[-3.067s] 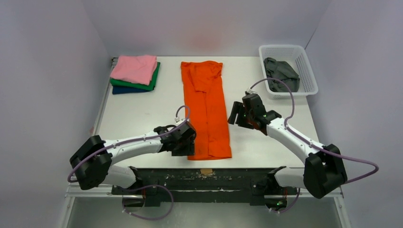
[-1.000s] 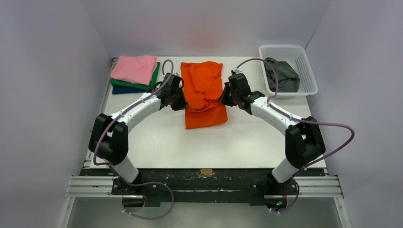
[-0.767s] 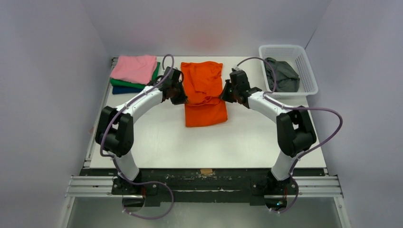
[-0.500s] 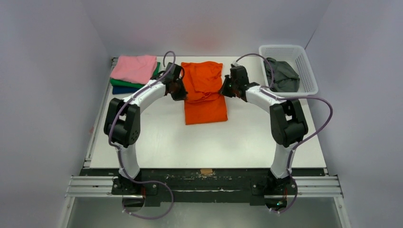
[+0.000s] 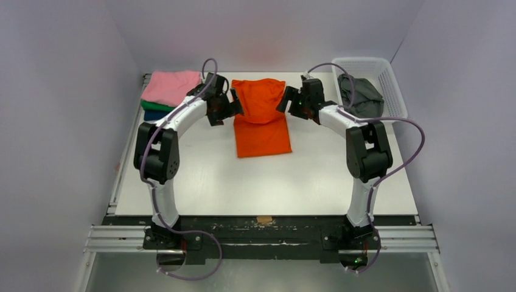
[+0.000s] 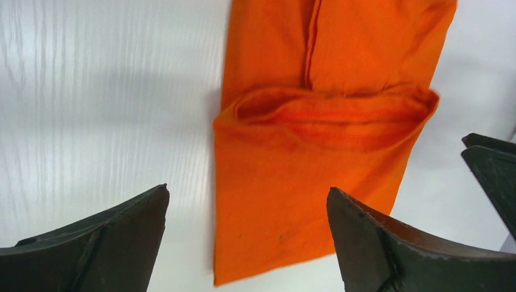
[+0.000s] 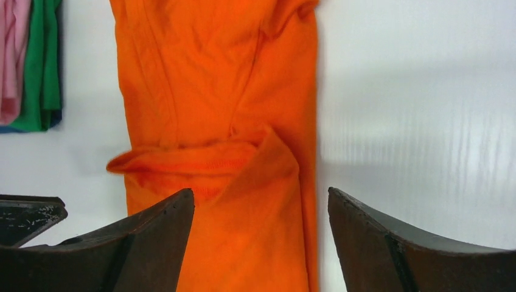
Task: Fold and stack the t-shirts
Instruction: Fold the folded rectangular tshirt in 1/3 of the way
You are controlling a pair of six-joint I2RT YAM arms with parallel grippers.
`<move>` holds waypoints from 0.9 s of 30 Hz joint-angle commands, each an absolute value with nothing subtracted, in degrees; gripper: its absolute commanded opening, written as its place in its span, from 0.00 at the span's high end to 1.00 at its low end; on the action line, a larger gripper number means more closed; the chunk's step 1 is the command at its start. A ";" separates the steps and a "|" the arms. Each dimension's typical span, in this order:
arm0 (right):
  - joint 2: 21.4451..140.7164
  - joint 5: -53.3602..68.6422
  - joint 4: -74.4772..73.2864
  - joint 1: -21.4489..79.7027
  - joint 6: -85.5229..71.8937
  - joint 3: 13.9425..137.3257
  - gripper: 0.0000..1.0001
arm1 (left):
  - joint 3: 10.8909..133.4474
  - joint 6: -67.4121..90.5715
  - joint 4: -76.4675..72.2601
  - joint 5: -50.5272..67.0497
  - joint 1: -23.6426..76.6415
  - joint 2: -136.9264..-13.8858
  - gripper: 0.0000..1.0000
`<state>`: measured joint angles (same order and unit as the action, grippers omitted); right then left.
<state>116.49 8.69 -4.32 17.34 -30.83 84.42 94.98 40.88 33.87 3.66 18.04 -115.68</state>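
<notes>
The orange t-shirt [image 5: 261,118] lies folded in lengthwise-strip form at the table's far middle; its folded-over hem shows in the left wrist view [image 6: 322,115] and the right wrist view [image 7: 213,164]. My left gripper [image 5: 234,106] is open and empty at the shirt's left edge. My right gripper [image 5: 283,102] is open and empty at its right edge. A stack of folded shirts, pink [image 5: 171,87] on green on navy, sits at the far left. A dark grey shirt [image 5: 360,94] lies crumpled in the basket.
The white lattice basket [image 5: 389,85] stands at the far right corner. Grey walls enclose the table on three sides. Purple cables loop above both wrists.
Both grippers carried the shirt's near end up and over to about the shirt's middle, folding up the near third or so. They have now let go and opened, drawn slightly outward.
</notes>
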 commanded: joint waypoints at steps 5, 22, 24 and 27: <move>103.50 12.24 -1.34 18.15 -29.22 69.46 0.24 | 72.54 42.18 27.31 8.79 20.17 -99.40 0.01; 126.89 17.04 3.51 21.52 -31.96 95.92 0.25 | 57.15 46.53 23.43 7.16 24.34 -92.63 0.00; 129.99 17.93 0.32 20.61 -32.70 101.91 0.25 | 57.73 46.50 23.63 7.08 24.31 -92.93 0.00; 128.69 18.73 0.43 19.78 -33.08 100.34 0.26 | 58.81 46.41 23.51 6.72 24.35 -93.71 0.00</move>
<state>131.20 18.98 0.71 21.43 -32.08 98.67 57.08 45.87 25.43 7.51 24.14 -94.89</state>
